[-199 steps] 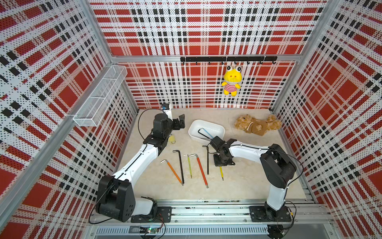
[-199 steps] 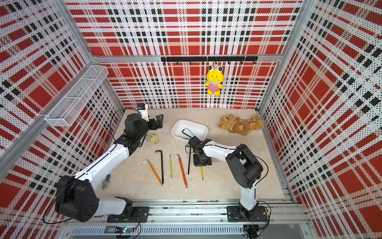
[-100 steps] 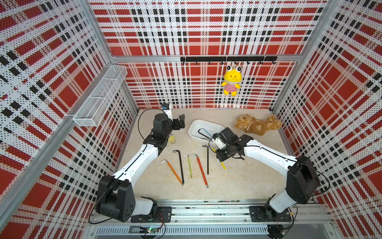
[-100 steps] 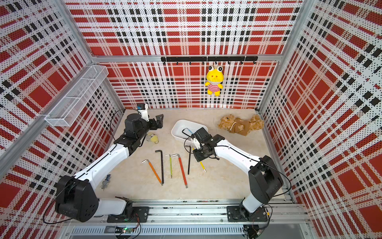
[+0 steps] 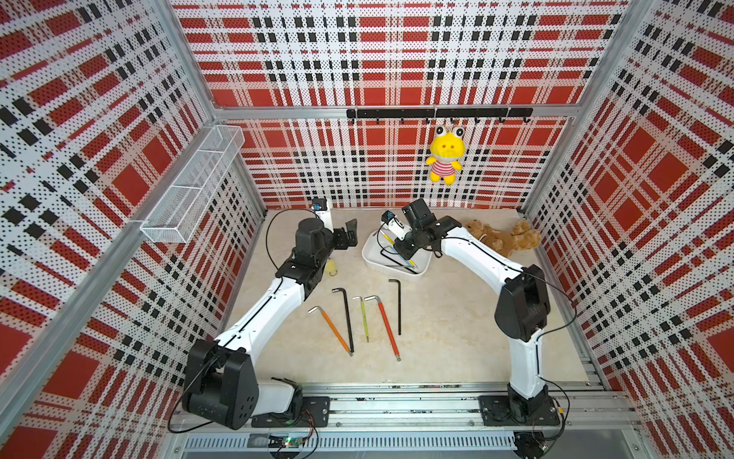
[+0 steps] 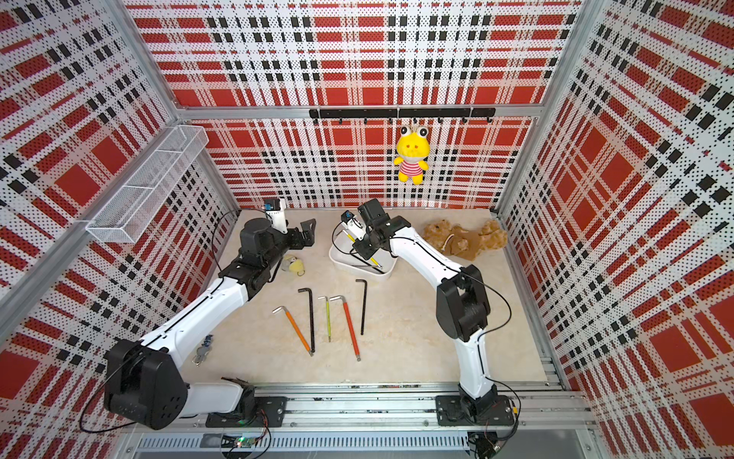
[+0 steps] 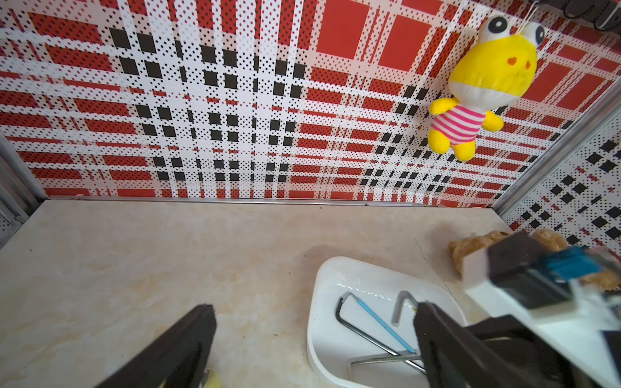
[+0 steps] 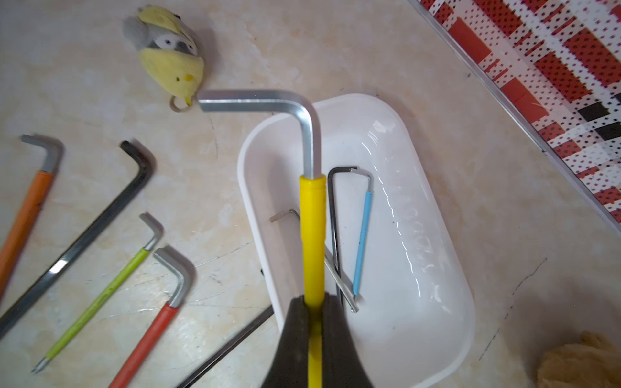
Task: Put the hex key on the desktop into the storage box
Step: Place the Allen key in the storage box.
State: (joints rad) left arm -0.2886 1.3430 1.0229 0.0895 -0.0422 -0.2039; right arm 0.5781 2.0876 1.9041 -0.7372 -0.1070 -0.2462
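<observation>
Desktop [image 5: 445, 357] stone fills the floor between the plaid walls. It lies bare along the front rail, on the right side ahead of the brown plush bear [image 5: 502, 240], and between the left gripper [image 5: 346, 237] and the back wall. That gripper hangs above the back strip, just beside the storage box [image 5: 368, 260]. Its jaws are spread wide with nothing between them.

The right gripper [image 8: 314, 304] hangs over the box, jaws pinched tight on the sleeve of the yellow-sleeved hex key [image 8: 312, 218]. The key runs along the box's length. Its bare silver bend pokes out past the rim at the end nearest the small yellow bird toy [image 8: 171, 63]. Whether its other tip touches the box floor I cannot tell.

The box sits toward the back of the desktop, clear of every wall. 3 keys lie in it: a black key [image 8: 332, 218], a blue-sleeved key [image 8: 363, 235] and a silver key [image 8: 339, 278] that crosses the black one.

5 more lie on the desktop in a loose row in front of the box. They are the orange key [image 5: 333, 329], long black key [image 5: 348, 322], lime-green key [image 5: 363, 318], red key [image 5: 387, 330] and thin black key [image 5: 399, 308]. The bent end of the thin black key is just beside the box's near wall.
</observation>
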